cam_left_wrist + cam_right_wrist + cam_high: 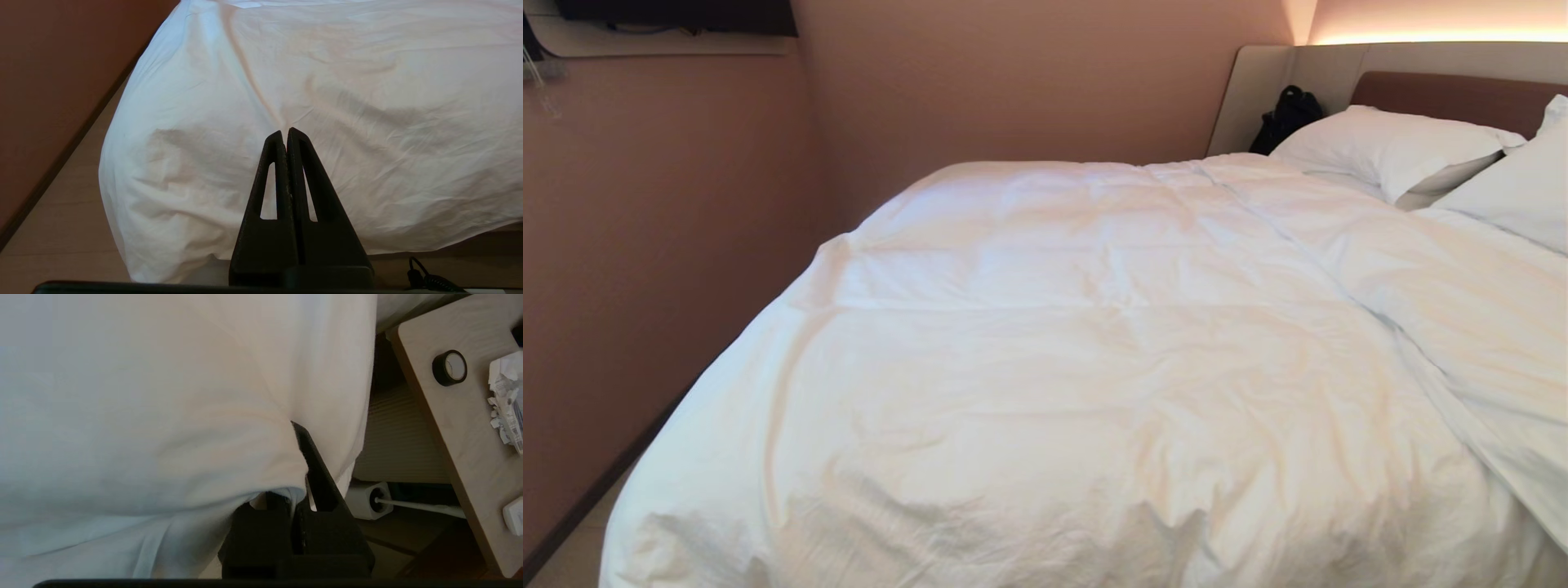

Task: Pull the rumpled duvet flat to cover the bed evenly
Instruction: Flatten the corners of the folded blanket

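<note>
Jaws of the right gripper (pixel 295 428) are pinched together on a fold of the large puffy white quilted duvet (pixel 1045 351); the right wrist view shows cloth draped over one black finger and the other finger's tip poking out beside the fold. This grip sits at the duvet's edge on the bed's right side, just beside a pale wooden bedside surface (pixel 445 428) carrying a roll of black tape (pixel 449 367) and some crumpled paper (pixel 506 400). Jaws of the left gripper (pixel 284 132) are pressed together with nothing between them; that gripper hangs off the foot corner of the wide low bed (pixel 506 234), apart from the cloth.

Progress, judged from the head view:
- Duvet lies over most of the mattress, reaching the foot and the wall side.
- Middle is fairly flat, with shallow wrinkles.
- A long diagonal ridge runs from near the plump white pillows (pixel 1388 147) down toward the near right side; the part beyond it sits lower and looks unevenly drawn.
- Foot edge is puckered and bunched.

Left to do, in my estimate: draw the right side out to flatten the ridge, then smooth the foot edge. Roughly two thirds done.
</note>
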{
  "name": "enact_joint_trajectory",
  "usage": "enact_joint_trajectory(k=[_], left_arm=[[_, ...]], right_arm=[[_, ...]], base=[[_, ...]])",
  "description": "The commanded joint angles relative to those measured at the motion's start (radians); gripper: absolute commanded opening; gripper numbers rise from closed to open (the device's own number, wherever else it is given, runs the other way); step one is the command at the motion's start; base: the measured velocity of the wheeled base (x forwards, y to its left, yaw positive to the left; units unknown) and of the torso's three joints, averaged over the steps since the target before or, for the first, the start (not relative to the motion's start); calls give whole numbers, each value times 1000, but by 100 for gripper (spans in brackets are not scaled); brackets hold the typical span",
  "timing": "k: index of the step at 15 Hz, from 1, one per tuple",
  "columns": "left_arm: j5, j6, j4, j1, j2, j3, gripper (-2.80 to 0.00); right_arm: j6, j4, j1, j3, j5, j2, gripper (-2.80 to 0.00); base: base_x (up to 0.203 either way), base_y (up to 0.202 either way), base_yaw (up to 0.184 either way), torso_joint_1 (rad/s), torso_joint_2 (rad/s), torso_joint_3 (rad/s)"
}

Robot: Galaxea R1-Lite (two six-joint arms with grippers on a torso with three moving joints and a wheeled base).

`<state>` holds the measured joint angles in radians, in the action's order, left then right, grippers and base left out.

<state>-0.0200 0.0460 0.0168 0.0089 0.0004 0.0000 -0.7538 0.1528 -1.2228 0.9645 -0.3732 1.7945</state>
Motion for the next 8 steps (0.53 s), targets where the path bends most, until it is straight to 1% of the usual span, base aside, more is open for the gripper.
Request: enact_joint_trajectory(k=[1,8], left_arm=[[0,0,0,0,0,0,-280],[0,0,0,0,0,0,-280]], right_arm=[[-5,2,-22,28,1,47,-280],[-18,9,-82,84,2,146,-280]], base=[[0,0,0,0,0,0],[0,0,0,0,0,0]])
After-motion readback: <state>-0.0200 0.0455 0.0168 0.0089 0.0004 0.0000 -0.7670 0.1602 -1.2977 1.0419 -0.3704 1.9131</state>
